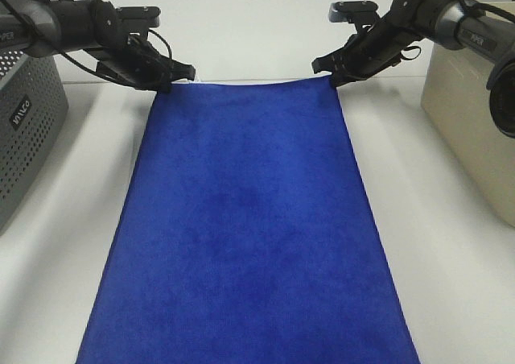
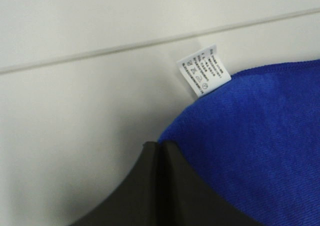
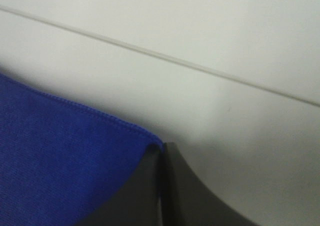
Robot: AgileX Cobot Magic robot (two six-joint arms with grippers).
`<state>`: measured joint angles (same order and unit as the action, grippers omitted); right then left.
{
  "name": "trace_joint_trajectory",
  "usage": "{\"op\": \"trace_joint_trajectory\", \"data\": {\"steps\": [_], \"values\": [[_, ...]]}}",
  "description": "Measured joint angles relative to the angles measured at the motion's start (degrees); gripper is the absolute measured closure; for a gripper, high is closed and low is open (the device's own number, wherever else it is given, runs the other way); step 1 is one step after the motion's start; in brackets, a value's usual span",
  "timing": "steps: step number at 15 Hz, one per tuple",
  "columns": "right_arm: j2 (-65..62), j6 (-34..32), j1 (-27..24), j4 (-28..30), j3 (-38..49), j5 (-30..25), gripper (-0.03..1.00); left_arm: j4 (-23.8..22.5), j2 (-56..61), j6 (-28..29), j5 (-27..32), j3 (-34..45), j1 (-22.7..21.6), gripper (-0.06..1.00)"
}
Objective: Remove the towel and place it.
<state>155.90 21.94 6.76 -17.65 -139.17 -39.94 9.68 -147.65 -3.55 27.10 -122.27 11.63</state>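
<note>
Exterior high: the towel (image 1: 245,235) lies spread flat on the white desk (image 1: 64,251), its long axis running from the far edge of the desk toward the near edge, where it runs out of the picture. The left gripper (image 1: 170,76) sits at the towel's far left corner, the right gripper (image 1: 336,74) at the far right corner; each arm is on its own side, neither reaching across. A grey perforated basket (image 1: 24,130) stands at the left edge of the desk, a beige bin (image 1: 475,130) at the right edge, both well apart from the cloth.

Left wrist: jaws shut, the two dark pads pressed together with the blue corner pinched between them (hem disappears into the seam). The white tag (image 2: 202,73) sticks out from the hem just beside the jaws, so this is the tagged corner. The rest of the cloth spreads away from the jaws toward the near edge.

Right wrist: jaws likewise shut on the towel; the stitched hem runs straight into the line where the pads meet. The cloth lies wholly to one side of the jaws, bare desk on the other.

Judgement: both far corners are held, the short far edge is stretched between the arms, and the whole length trails toward the near edge. The coming lift or drag turns on keeping both corners level.
</note>
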Motion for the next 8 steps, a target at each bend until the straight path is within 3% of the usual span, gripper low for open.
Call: {"op": "trace_joint_trajectory", "data": {"steps": [4,8], "values": [[0.0,1.38,0.0,-0.97,0.0,8.14,0.95,-1.78,-0.11,-0.17,-7.68,0.0,0.0,0.94],[0.0,2.12,0.0,-2.41,0.0,11.0,0.95,-2.64,-0.11,-0.17,-10.31,0.0,0.0,0.94]]}}
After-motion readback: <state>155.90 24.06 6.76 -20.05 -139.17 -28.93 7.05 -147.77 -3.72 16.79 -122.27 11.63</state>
